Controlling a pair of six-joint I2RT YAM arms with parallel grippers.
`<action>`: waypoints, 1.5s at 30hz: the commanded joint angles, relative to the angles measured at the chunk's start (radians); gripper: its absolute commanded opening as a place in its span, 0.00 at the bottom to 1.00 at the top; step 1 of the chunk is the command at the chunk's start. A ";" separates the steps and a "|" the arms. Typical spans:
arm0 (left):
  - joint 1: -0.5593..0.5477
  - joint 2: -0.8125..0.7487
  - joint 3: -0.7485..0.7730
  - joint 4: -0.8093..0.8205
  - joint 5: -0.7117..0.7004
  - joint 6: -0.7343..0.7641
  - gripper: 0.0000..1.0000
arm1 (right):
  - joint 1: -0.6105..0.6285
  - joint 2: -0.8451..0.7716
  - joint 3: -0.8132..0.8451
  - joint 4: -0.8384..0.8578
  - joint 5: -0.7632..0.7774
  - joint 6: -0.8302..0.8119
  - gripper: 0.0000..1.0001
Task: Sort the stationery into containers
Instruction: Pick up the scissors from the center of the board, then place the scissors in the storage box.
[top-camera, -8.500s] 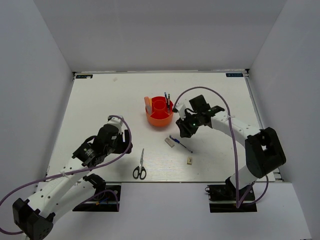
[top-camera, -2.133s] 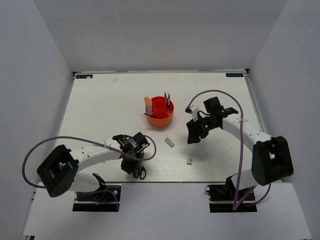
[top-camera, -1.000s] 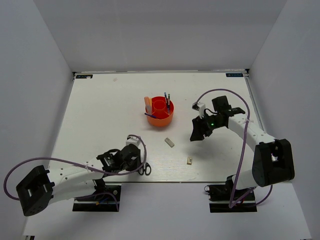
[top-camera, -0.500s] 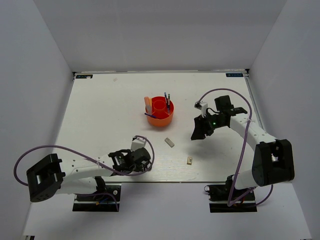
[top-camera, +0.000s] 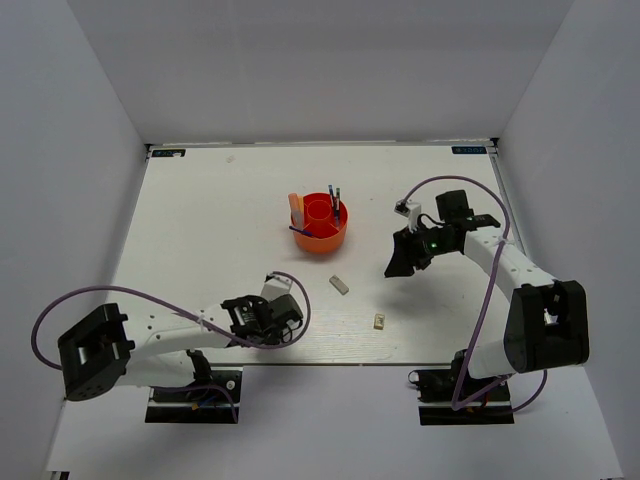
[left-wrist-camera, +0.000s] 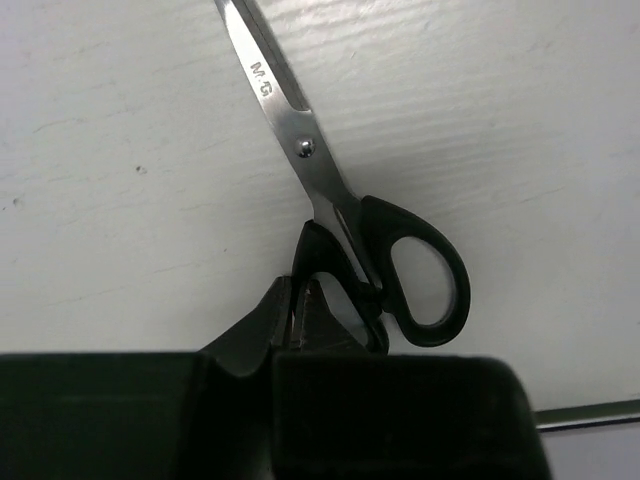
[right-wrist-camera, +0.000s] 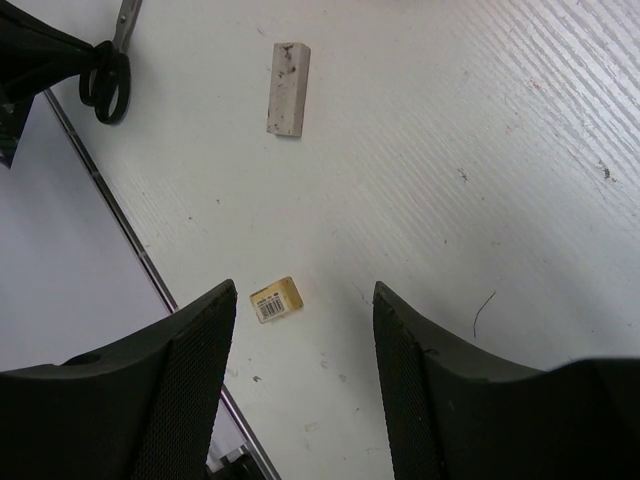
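Black-handled silver scissors (left-wrist-camera: 305, 150) lie flat near the table's front edge. My left gripper (left-wrist-camera: 297, 292) is shut on one of their handle loops, and in the top view it (top-camera: 288, 320) covers them. The round orange container (top-camera: 320, 224) stands mid-table with two dark pens (top-camera: 335, 203) upright in it and a blue pen (top-camera: 298, 231) across its rim. A whitish eraser (top-camera: 340, 284) and a tiny beige cube (top-camera: 379, 321) lie on the table. My right gripper (right-wrist-camera: 305, 295) hangs open above the table, empty, with the cube (right-wrist-camera: 276, 299) below it.
The table's front edge, a metal strip (right-wrist-camera: 150, 270), runs close in front of the scissors and the cube. In the right wrist view the eraser (right-wrist-camera: 288, 88) lies beyond the cube. White walls stand along the left, far and right sides.
My left gripper has reached the scissors and closed on a handle loop. The right gripper has drifted slightly right, still open. The blue pen that lay on the table earlier is now in the container.
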 joint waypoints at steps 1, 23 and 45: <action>0.000 -0.036 0.028 -0.167 0.082 0.027 0.01 | -0.011 -0.033 0.000 -0.007 -0.037 0.009 0.60; 0.592 0.094 0.593 0.211 0.851 -0.380 0.01 | -0.064 -0.070 -0.016 -0.005 -0.075 0.028 0.60; 0.652 0.316 0.581 0.543 0.919 -0.778 0.01 | -0.103 -0.075 -0.035 -0.008 -0.112 0.015 0.60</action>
